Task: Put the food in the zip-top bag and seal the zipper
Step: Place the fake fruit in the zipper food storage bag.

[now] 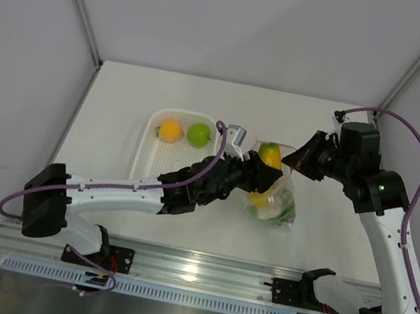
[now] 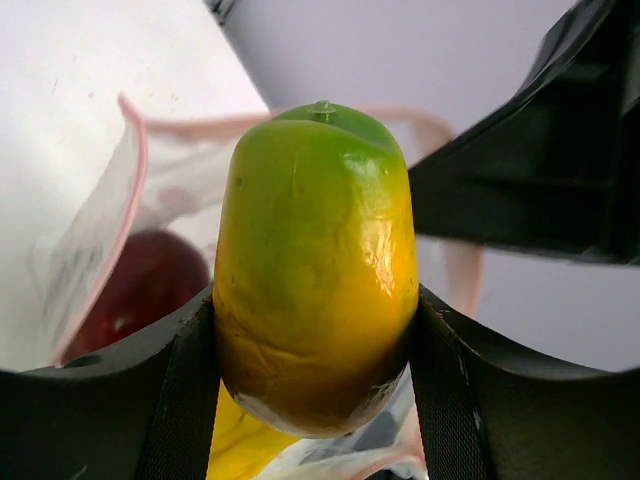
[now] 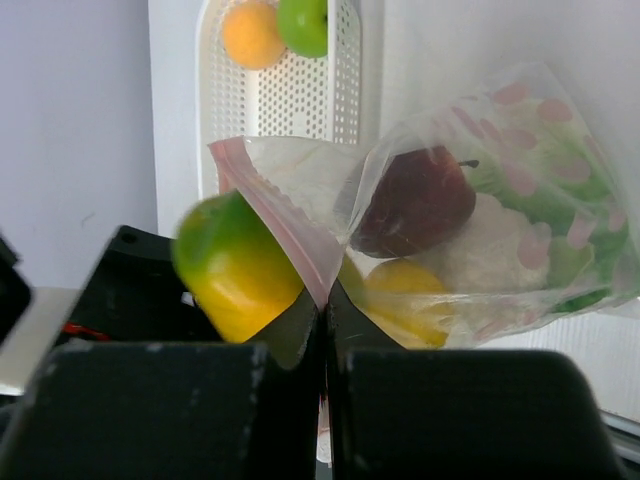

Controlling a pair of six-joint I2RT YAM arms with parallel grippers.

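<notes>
Top view: one white perforated basket lies on the table and holds two pieces, one orange fruit and one lime-green fruit, side by side at its far end. To its right, the left gripper pinches one green-yellow fruit above the mouth of the one zip-top bag. The right gripper is at the bag's upper edge.

Left wrist view: two black fingers clamp the green-yellow fruit from both sides, stem end up. Behind it the bag mouth stands open, rimmed by the pink zipper strip. One dark red apple sits inside. A faint grey print on the bag wall is too blurred to read.

Right wrist view: the right jaws are pressed together on the pink zipper strip, holding the mouth up. Counted inside the bag: one apple, one yellow fruit, and green-white lettuce, whose number cannot be told. Pink dots mark the bag wall.
</notes>
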